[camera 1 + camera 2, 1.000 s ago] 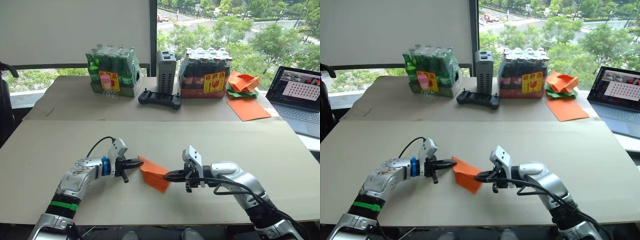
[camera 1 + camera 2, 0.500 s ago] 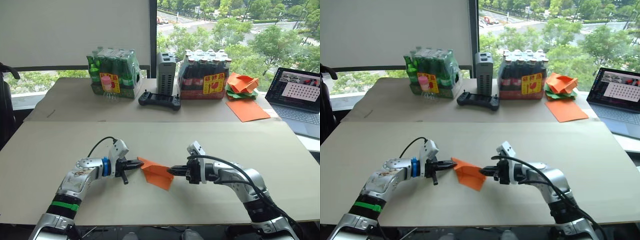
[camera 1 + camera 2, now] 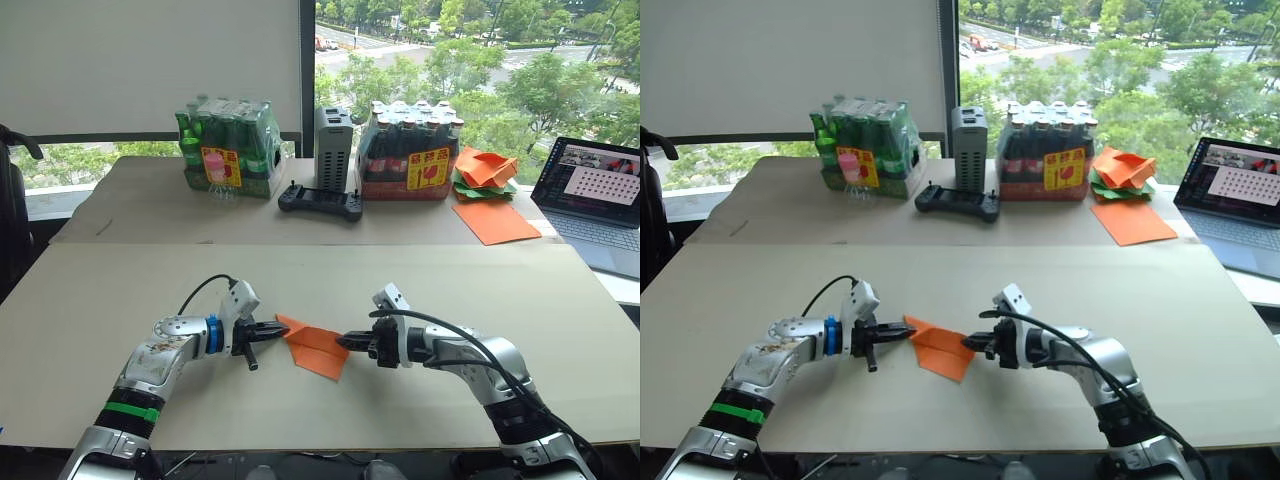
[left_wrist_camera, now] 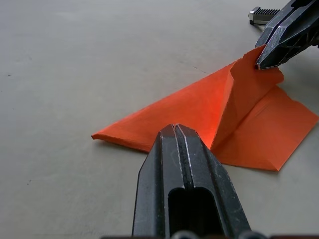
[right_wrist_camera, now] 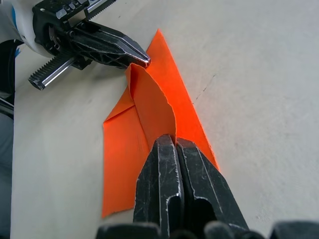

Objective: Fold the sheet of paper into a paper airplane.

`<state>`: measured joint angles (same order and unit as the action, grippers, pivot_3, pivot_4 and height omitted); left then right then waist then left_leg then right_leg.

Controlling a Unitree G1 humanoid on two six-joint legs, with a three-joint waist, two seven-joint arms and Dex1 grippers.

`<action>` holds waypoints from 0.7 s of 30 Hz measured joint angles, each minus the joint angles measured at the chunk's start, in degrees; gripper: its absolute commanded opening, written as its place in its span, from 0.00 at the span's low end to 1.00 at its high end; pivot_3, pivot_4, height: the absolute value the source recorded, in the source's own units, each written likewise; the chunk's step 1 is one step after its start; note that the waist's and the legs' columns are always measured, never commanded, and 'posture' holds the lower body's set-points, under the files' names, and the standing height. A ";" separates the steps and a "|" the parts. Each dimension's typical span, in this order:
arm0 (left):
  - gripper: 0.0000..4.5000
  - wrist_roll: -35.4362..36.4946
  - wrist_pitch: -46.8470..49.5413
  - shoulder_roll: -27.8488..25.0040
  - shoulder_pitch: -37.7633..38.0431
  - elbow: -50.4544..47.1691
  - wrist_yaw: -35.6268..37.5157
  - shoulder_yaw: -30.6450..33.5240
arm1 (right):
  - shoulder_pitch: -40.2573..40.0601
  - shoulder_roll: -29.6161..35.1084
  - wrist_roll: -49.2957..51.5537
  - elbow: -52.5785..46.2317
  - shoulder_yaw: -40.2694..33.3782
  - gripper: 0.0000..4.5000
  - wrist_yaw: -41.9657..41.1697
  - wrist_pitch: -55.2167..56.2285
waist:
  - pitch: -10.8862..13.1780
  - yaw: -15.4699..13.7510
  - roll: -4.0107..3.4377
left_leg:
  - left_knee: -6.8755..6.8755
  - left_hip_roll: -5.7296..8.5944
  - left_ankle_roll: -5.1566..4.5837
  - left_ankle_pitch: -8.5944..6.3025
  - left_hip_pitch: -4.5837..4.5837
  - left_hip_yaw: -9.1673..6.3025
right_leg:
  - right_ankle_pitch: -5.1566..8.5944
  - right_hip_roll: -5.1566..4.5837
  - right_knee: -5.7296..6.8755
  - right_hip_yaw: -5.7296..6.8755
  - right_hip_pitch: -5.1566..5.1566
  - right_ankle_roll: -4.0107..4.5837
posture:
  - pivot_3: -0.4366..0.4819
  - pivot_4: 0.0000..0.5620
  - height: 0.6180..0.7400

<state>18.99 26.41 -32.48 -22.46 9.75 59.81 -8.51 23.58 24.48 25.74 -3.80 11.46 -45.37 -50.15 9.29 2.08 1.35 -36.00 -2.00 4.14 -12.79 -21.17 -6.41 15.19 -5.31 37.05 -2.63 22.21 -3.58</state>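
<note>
The sheet of paper [image 3: 315,348] — a partly folded orange wedge — lies on the table [image 3: 420,285] between the two tools. The left tool [image 3: 272,329] has its fingers pressed together, pinching the raised centre fold at the pointed end. The right tool [image 3: 346,342] faces it from the opposite end, fingers likewise closed on the same ridge. The flaps on either side of the ridge rest on the table.

- Head stereo pair: high, looking forward and down over the table [image 3: 90,290] toward 12 o'clock, well back.
- Wrist cameras: close, facing each other; both share the sheet of paper [image 4: 239,114].
</note>
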 measured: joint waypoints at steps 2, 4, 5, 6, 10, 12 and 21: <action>0.00 0.00 0.06 0.05 0.01 -0.05 0.06 -0.11 | -0.07 0.61 -1.67 -0.12 1.67 0.00 0.32 1.89 | -0.02 -0.02 0.00 | 0.00 0.00 0.00 0.00 0.01 0.00 | 0.02 0.00 0.00 0.00 -0.01 -0.04 | 0.48 0.27 1.00; 0.00 0.00 0.15 0.05 0.04 -0.11 0.07 -0.11 | -0.19 0.61 -2.00 -0.17 1.89 0.00 0.33 2.56 | -0.03 -0.02 -0.02 | 0.00 0.00 0.00 0.00 0.02 0.00 | 0.03 0.00 0.00 0.00 -0.02 -0.05 | 0.48 0.27 1.00; 0.00 0.00 0.21 0.05 0.05 -0.16 0.07 -0.11 | -0.21 0.61 -2.00 -0.17 1.93 0.00 0.35 2.63 | -0.04 -0.02 -0.03 | 0.00 0.00 0.00 0.00 0.02 0.00 | 0.03 0.00 0.00 0.00 -0.01 -0.05 | 0.48 0.27 1.00; 0.00 0.01 0.31 0.05 0.06 -0.23 0.07 -0.11 | -0.21 0.61 -2.09 -0.18 2.01 0.00 0.37 2.71 | -0.04 -0.01 -0.04 | 0.00 0.00 0.00 0.00 0.02 0.00 | 0.03 0.00 0.00 0.00 -0.01 -0.05 | 0.48 0.27 1.00; 0.00 0.18 1.52 0.14 0.07 -0.63 -0.09 0.10 | -0.14 0.83 -3.00 -0.29 3.08 0.00 0.36 3.75 | -0.07 0.04 -0.05 | 0.01 -0.01 0.00 0.00 0.05 0.00 | 0.06 0.01 0.00 0.00 -0.03 -0.10 | 0.48 0.27 1.00; 0.00 0.42 2.49 0.45 0.07 -0.87 -0.46 0.91 | -0.06 1.07 -3.28 -0.37 3.57 0.00 0.36 4.16 | -0.08 0.03 -0.05 | 0.01 -0.01 0.00 0.00 0.05 0.00 | 0.10 0.01 0.00 0.00 -0.04 -0.16 | 0.48 0.27 1.00; 0.00 2.83 5.36 3.95 0.65 -5.45 -7.00 5.34 | 0.29 1.64 -4.29 -0.43 4.89 0.00 -0.20 5.88 | -0.06 0.24 -0.03 | 0.02 -0.02 0.00 0.00 0.02 0.00 | 0.17 0.01 0.00 0.00 -0.01 -0.29 | 0.48 0.27 1.00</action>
<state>21.82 31.77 -28.54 -21.81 4.30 52.81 -3.17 23.87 26.12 21.45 -4.22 16.35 -45.57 -44.27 9.23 2.32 1.32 -35.98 -2.03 4.14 -12.79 -21.14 -6.41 15.36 -5.30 37.05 -2.63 22.20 -3.87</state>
